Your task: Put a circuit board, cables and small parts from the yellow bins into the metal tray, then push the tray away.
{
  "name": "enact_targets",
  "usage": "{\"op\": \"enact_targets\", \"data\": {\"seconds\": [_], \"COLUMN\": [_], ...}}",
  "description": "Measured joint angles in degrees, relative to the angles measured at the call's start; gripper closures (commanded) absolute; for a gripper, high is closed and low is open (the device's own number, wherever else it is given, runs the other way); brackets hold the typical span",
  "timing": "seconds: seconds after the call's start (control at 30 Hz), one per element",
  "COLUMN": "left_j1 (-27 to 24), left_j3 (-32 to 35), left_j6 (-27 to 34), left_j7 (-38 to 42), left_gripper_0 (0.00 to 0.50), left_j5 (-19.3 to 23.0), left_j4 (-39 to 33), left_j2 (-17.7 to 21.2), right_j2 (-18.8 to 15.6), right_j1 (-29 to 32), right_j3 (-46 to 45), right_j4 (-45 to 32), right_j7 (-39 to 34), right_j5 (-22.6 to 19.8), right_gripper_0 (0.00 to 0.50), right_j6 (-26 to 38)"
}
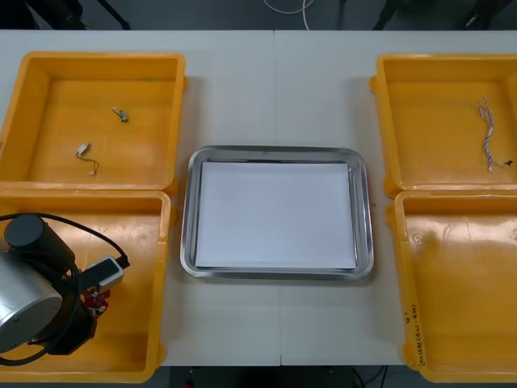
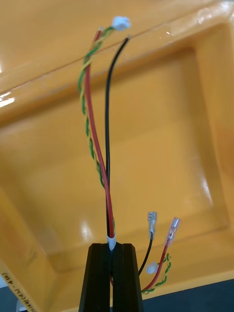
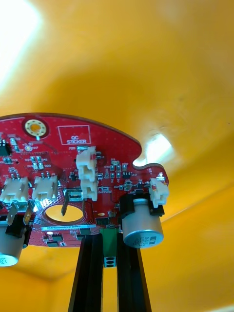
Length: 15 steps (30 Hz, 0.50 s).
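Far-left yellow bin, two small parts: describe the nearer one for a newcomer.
From the metal tray, look to the far yellow bin on the robot's left. Of its two small metal parts, take the one nearer the robot. Unlike its neighbour, it trails a thin curled wire.

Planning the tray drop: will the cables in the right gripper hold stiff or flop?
Probably springy, not limp: the cables arc gently out from the right gripper, pinched at one spot. Likely light, being thin wires. Their free terminal ends could snag.
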Motion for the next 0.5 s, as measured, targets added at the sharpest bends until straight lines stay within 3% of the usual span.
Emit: {"op": "enact_targets", "data": {"seconds": [0.23, 0.5], "left_j1": [-3.31, -8.00], "left_j3": [5.08, 9.94], "left_j6": [5.37, 5.76], "left_j7": [0.00, 0.00], "left_gripper_0": [0.500, 0.500], "left_j5": [2.99, 4.50], "left_j4": [-1.64, -4.03], "left_j2": [-1.38, -4.08], "right_j2": [-2.49, -4.50], "right_j1": [-4.66, -10.87], "right_j3": [1.90, 9.68], "right_j4": [-0.06, -0.48], "right_j7": [0.53, 5.29], "right_j5": [-3.11, -4.84], "right_gripper_0": [0.500, 0.500], "right_j6": [0.04, 0.06]}}
